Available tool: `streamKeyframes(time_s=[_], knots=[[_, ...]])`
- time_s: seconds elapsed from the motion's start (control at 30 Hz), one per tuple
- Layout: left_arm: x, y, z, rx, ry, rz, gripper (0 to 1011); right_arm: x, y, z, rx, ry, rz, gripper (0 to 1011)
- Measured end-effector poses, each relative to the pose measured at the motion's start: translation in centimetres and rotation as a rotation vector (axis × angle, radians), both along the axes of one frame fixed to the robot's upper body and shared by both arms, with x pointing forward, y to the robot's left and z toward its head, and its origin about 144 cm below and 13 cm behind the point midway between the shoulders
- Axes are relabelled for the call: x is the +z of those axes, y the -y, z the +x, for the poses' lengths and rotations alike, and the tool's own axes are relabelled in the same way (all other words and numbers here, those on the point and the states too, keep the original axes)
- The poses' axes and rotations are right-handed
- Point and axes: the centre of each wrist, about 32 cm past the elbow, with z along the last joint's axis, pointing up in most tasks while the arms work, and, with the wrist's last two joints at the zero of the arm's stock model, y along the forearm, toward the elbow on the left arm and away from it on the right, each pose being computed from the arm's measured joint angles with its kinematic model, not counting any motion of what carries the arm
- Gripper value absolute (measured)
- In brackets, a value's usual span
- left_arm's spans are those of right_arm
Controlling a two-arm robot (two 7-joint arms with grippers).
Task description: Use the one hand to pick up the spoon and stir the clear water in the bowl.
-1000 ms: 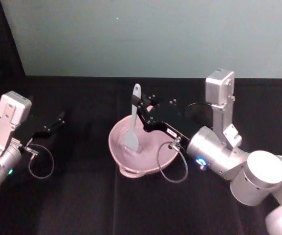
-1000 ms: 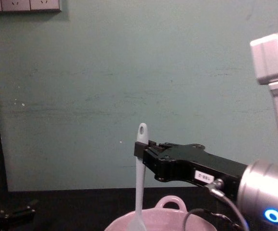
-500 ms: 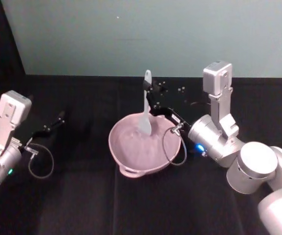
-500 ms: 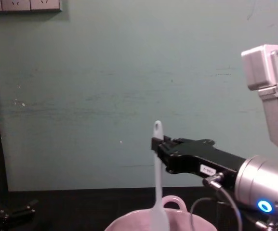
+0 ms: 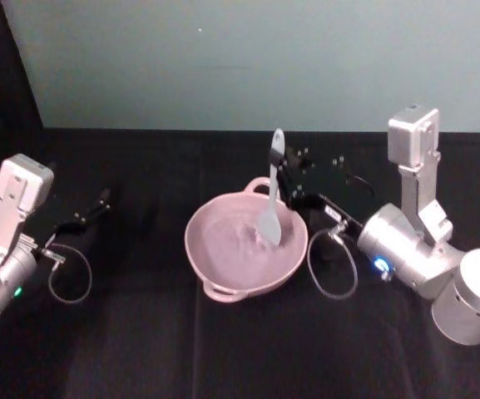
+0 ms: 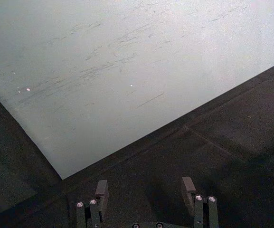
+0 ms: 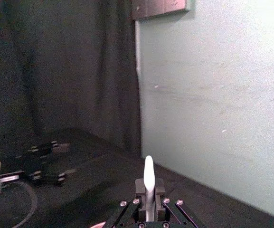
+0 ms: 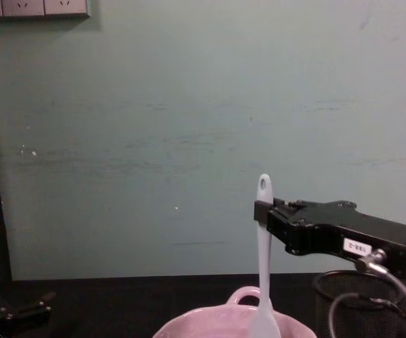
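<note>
Head view has the right gripper (image 5: 278, 170) pinched shut on the white plastic spoon (image 5: 270, 212) high on its handle (just under the oval hole), head dipped inside the pink bowl (image 5: 194, 245), toward its right side. Light, stiff, slick plastic: this high pinch looks adequate. The left gripper (image 6: 145, 186) sits well left of the bowl, fingers spread, empty.

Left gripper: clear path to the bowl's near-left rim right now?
Probably yes. Bare black cloth lies between the left gripper and the bowl; the right gripper holds the spoon over its far right side.
</note>
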Motion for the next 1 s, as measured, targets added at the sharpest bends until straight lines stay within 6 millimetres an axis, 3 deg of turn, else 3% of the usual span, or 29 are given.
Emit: streamKeyframes(time_s=[0.37,0.73,1.0], knots=[[0.0,0.0,0.0,0.0,0.0,0.0,1011,0.2,-1.3,-1.1,0.109,-0.083,0.055,110],[0.0,0.0,0.0,0.0,0.0,0.0,1011,-1.2,-4.2,0.9,0.081,-0.069,0.073,110],[0.0,0.0,0.0,0.0,0.0,0.0,1011,-1.7,-4.5,2.7,-0.037,0.007,0.048,110]])
